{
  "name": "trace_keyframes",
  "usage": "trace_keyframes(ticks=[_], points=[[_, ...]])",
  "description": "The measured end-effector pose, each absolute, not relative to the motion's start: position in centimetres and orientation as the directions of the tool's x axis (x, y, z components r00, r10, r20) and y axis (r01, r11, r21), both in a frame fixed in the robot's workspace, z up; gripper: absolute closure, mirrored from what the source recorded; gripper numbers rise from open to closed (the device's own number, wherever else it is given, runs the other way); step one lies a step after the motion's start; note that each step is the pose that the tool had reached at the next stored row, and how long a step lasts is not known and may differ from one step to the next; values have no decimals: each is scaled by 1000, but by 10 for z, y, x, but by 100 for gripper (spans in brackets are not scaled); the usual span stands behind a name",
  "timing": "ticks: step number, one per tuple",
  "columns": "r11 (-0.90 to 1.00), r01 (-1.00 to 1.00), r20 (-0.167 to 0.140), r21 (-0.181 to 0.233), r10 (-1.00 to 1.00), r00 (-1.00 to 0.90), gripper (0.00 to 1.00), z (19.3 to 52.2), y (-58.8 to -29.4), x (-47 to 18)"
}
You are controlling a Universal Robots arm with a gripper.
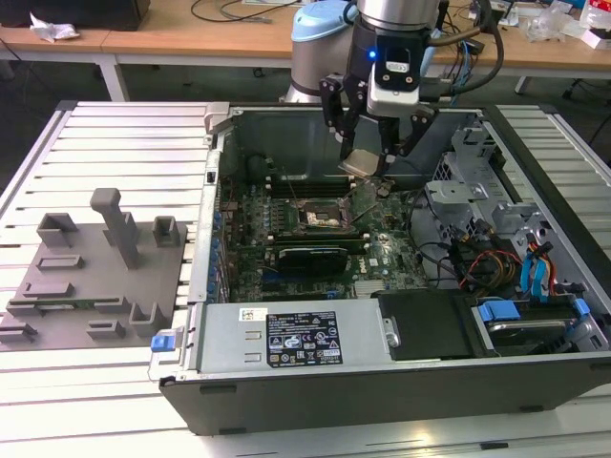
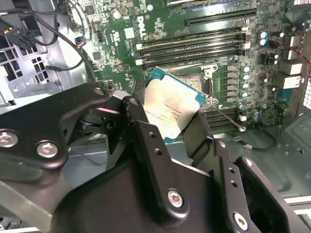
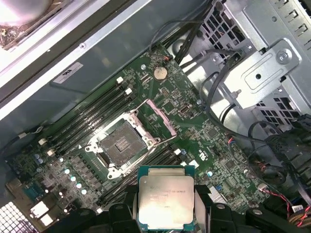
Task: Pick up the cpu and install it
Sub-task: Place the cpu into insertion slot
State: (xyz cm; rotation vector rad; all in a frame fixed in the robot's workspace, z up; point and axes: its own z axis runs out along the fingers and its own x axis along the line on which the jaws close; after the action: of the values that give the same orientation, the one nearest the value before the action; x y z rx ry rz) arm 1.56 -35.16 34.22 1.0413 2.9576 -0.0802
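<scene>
Cpu (image 1: 362,162), a thin square silver-topped chip, is clamped by its edges, tilted, in the black claw (image 1: 372,151) above the green motherboard (image 1: 384,252), the open black square socket (image 1: 320,216) lying toward the exterior view's lower left.

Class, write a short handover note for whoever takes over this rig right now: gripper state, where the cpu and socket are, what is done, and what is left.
Gripper: shut on the cpu, gripping its edges. The silver top shows in both wrist views.
Cpu: held in the air inside the open case, above the motherboard. It is just to the exterior view's right of the socket.
Socket: open and empty.
Done: cpu picked up and over the board.
Left: cpu not yet seated in the socket.
</scene>
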Motion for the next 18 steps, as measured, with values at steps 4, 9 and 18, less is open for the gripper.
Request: trace_keyframes(ticks=[4,9,18], points=[[735,677,-22,-47,676,-736,45,342,-352,16],[670,741,-22,-47,740,-672,45,342,-352,16],[571,820,-24,-48,820,-572,45,342,-352,16]])
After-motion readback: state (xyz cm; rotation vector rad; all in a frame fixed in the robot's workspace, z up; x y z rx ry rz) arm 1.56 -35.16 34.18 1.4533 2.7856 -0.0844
